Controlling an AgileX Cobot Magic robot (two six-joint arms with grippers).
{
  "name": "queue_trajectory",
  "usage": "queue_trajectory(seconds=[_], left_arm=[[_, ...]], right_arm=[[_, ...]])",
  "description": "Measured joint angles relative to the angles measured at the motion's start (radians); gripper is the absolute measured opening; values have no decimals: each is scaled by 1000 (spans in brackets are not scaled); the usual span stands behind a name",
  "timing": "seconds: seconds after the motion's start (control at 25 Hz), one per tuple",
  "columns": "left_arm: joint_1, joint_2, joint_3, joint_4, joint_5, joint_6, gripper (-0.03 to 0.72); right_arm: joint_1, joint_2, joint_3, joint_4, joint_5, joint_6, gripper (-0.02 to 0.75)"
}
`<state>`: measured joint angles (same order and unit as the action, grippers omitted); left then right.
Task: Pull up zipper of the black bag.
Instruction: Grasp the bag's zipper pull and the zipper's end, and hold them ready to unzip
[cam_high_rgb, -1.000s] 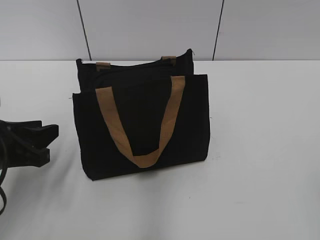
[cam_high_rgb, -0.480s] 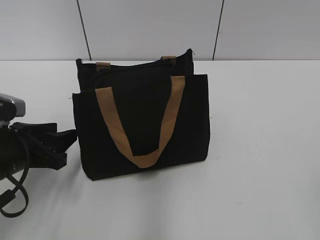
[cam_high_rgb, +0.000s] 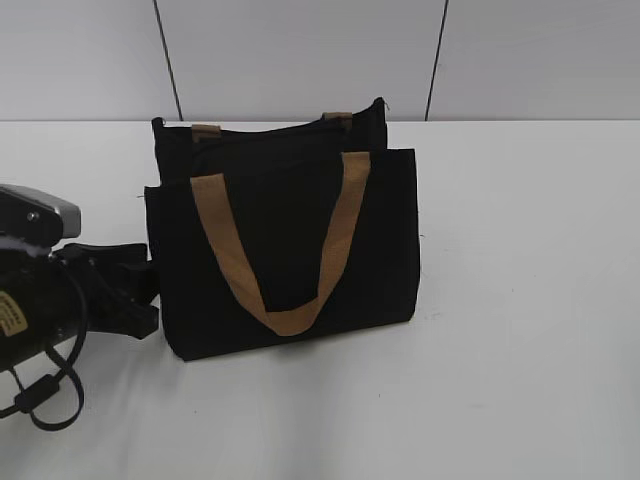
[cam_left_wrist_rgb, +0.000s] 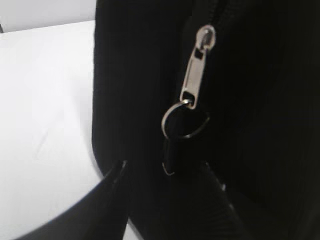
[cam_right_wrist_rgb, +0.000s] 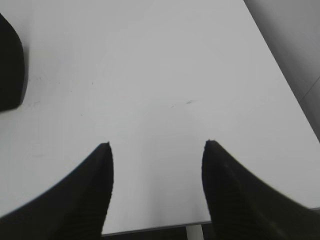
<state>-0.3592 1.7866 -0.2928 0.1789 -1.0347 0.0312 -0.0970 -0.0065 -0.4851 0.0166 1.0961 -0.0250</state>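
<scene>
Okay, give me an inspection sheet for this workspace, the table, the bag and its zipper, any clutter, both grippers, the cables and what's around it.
Surface: white table, faint scuffs, otherwise bare.
Black bag: stands upright near the middle; a tan handle hangs down its front.
Zipper: silver pull on the bag's side, with a ring hanging from it; nothing grips it.
Clutter: nothing seen.
Left gripper: close against the bag's left end, fingers spread either side of the ring, open.
Right gripper: open over bare table, holding nothing; out of the exterior view.
Cables: a black cable loop hangs under the left arm.
Surroundings: pale panelled wall behind the table.
</scene>
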Motion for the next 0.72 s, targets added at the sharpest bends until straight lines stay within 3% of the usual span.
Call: queue_trajectory(seconds=[0.72], left_arm=[[24, 147, -52, 62, -106, -1, 314]], right_arm=[[0, 0, 0, 0, 0, 0, 444]])
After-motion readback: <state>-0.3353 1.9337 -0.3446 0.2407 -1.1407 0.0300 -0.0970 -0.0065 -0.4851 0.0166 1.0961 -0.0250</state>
